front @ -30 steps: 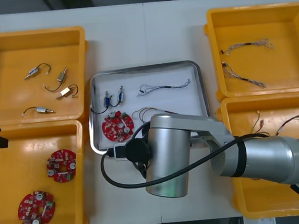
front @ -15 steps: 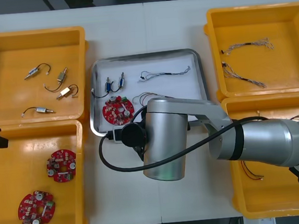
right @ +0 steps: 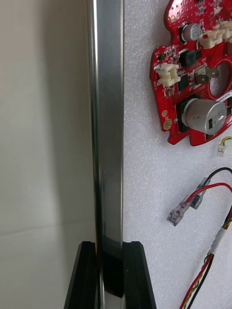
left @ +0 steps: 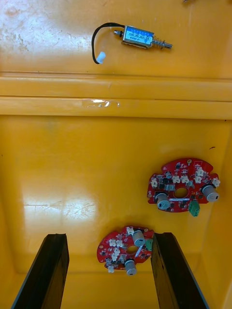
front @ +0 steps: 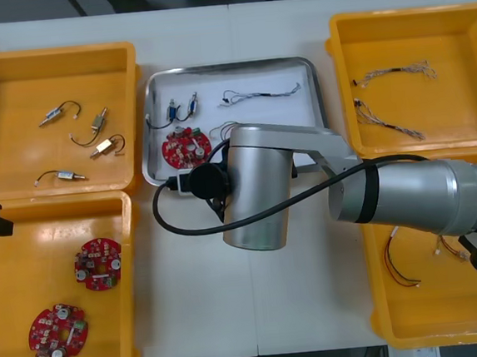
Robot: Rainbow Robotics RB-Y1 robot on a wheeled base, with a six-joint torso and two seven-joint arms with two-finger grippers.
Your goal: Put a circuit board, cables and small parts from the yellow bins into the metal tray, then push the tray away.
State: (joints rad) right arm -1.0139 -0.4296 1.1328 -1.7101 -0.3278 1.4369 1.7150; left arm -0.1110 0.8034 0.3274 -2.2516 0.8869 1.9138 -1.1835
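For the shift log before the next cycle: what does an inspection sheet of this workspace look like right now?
Surface: light table, two yellow bins at each side.
Job's things: metal tray holds one circuit board and two small metal parts; two spare boards and four spare parts lie in the left bins.
Clutter: nothing seen.
Grippers: right gripper shut on the tray's near rim; left gripper open, parked above the left near bin.
Cables: blue and white cable and red and yellow cable in the tray; more cables in the right bins.
Surroundings: cables and dark legs on the floor beyond the table's far edge.
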